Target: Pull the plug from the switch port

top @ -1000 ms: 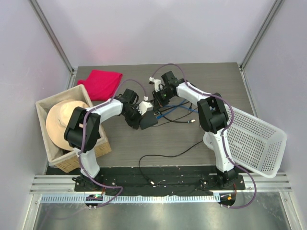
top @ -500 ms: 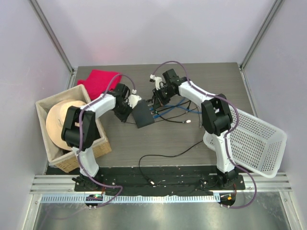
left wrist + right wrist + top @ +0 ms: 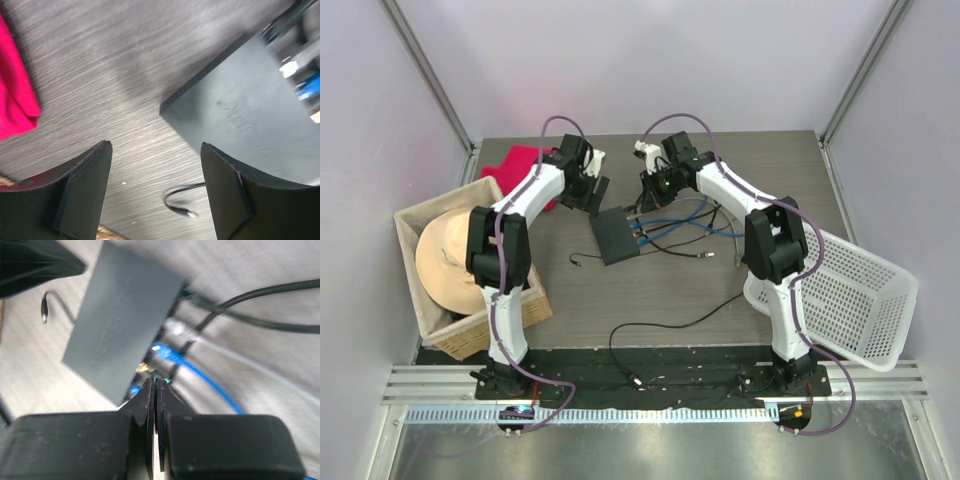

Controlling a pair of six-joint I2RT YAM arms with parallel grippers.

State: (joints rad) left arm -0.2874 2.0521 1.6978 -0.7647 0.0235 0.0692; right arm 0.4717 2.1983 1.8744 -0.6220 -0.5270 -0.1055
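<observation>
Far to the left of the switch, a box holds a tan hat. A red cloth lies on the worktop, left of the switch and further back.

The left pincer hangs just beside the switch's back left corner. Its two fingers are spread wide, and there is nothing between them. The end of a thin black wire lies just left of the switch.

The switch is a flat black box. It lies flat near the middle of the worktop, between the two pincers.

A blue plug sits against the switch's right edge. Blue wires run off to the right of the switch.

The right pincer is over the back part of that right edge. Its fingers are pressed almost together, with only a thin crack between them. The tips are right by the plugs, but I cannot tell if they pinch anything.

Far to the right of the switch, a white basket sits tilted.
</observation>
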